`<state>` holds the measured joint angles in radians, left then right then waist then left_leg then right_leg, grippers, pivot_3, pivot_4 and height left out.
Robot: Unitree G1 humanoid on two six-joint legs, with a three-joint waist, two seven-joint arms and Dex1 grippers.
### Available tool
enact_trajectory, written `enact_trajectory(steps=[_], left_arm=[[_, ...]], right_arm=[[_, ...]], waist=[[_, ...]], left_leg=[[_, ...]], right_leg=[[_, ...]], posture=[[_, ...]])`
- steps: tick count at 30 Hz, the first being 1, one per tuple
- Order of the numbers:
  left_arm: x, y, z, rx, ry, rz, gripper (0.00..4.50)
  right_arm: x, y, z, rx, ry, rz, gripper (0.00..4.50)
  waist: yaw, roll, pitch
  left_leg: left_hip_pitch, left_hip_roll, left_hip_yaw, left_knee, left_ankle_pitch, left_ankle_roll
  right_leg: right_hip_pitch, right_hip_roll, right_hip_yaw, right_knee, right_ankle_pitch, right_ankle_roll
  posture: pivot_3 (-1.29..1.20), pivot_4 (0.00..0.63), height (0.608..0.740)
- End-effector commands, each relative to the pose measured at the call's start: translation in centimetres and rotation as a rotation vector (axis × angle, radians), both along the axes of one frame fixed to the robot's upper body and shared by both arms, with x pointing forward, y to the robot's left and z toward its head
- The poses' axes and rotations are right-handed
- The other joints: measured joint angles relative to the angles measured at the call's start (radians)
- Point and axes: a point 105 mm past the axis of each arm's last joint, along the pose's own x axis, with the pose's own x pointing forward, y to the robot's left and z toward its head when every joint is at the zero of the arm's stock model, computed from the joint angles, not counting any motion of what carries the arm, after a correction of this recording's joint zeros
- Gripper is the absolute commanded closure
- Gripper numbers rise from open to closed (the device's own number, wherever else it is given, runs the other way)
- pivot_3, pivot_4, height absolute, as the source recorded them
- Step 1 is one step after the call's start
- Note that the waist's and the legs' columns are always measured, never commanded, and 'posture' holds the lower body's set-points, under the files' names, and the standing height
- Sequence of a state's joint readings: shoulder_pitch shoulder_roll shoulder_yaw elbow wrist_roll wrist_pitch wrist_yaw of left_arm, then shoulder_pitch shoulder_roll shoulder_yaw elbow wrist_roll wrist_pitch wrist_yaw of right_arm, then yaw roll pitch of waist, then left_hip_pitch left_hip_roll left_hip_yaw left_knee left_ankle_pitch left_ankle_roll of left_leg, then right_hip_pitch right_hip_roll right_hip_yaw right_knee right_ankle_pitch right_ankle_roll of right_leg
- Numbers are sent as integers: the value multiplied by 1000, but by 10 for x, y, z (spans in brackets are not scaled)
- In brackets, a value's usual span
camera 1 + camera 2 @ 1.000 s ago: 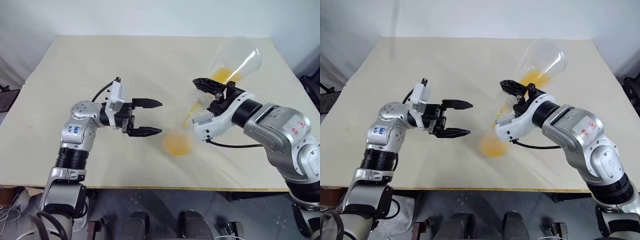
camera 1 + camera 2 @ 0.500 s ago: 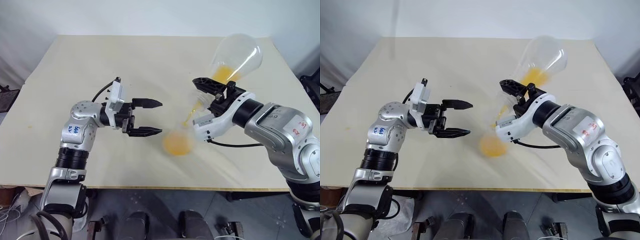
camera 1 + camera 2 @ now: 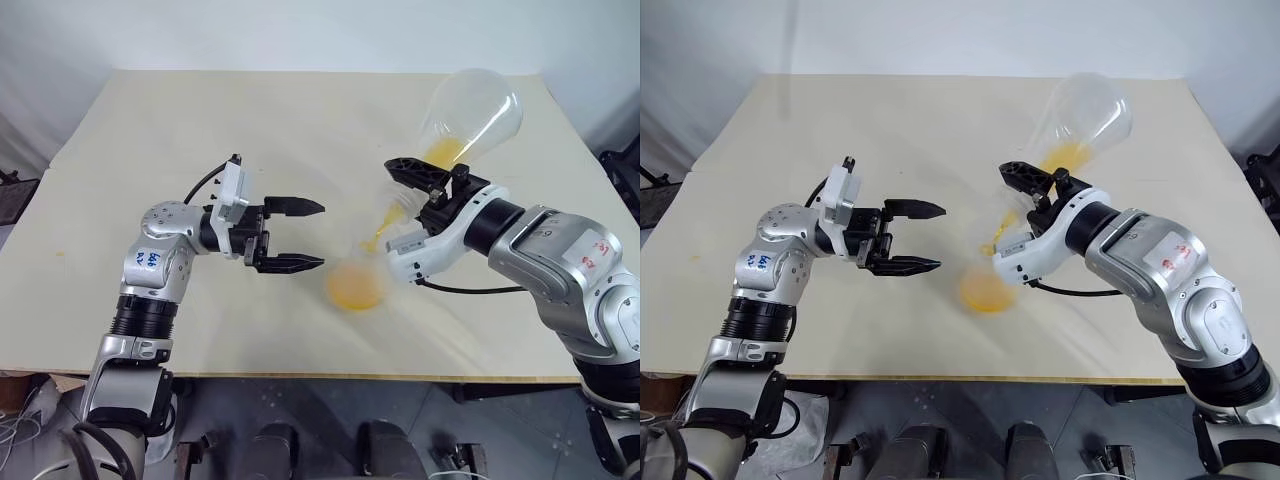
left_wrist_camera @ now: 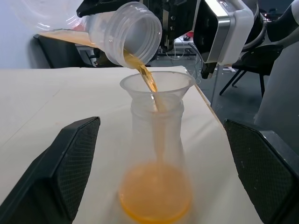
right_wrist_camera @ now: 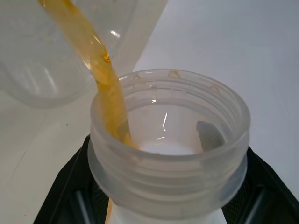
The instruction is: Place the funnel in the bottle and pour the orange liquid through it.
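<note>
My right hand (image 3: 408, 196) is clamping tight on the neck of the larger flask (image 3: 470, 115), tipping it so the orange liquid (image 4: 145, 77) is running from its mouth, just past my fingertips, into the funnel (image 4: 156, 86). The funnel is sitting in the bottle (image 4: 156, 168) directly below that hand, orange pooling in its flared base. My left hand (image 3: 298, 235) is hanging wide open beside the bottle, holding nothing, its fingers either side but apart from it. I judge the bottle light, thin and easily tipped, the funnel loose on top; steadying it would mean taking hold at the straight neck. The flask looks smooth, so a neck grip suits it. Beyond, the pale surface (image 3: 200, 120) is stretching toward a plain wall.
</note>
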<state>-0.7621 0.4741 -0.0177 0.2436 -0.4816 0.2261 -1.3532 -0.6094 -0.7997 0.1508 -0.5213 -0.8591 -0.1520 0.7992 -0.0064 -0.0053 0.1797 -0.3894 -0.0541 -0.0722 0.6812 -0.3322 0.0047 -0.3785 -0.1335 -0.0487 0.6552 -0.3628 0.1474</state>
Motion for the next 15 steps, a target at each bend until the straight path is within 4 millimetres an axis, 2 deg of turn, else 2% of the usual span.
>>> enact_trajectory(steps=[1, 15], left_arm=[[-2, -2, 11, -8, -55, -13, 0], [-3, -1, 10, -4, -52, -14, 0]], right_arm=[[-5, -4, 18, 10, -80, -3, 2027], [-4, -5, 19, -3, -90, 0, 2027]], waist=[[0, 0, 0], [0, 0, 0]], left_leg=[[0, 0, 0, 0, 0, 0], [0, 0, 0, 0, 0, 0]], right_leg=[[0, 0, 0, 0, 0, 0], [0, 0, 0, 0, 0, 0]], posture=[[0, 150, 740], [0, 150, 740]])
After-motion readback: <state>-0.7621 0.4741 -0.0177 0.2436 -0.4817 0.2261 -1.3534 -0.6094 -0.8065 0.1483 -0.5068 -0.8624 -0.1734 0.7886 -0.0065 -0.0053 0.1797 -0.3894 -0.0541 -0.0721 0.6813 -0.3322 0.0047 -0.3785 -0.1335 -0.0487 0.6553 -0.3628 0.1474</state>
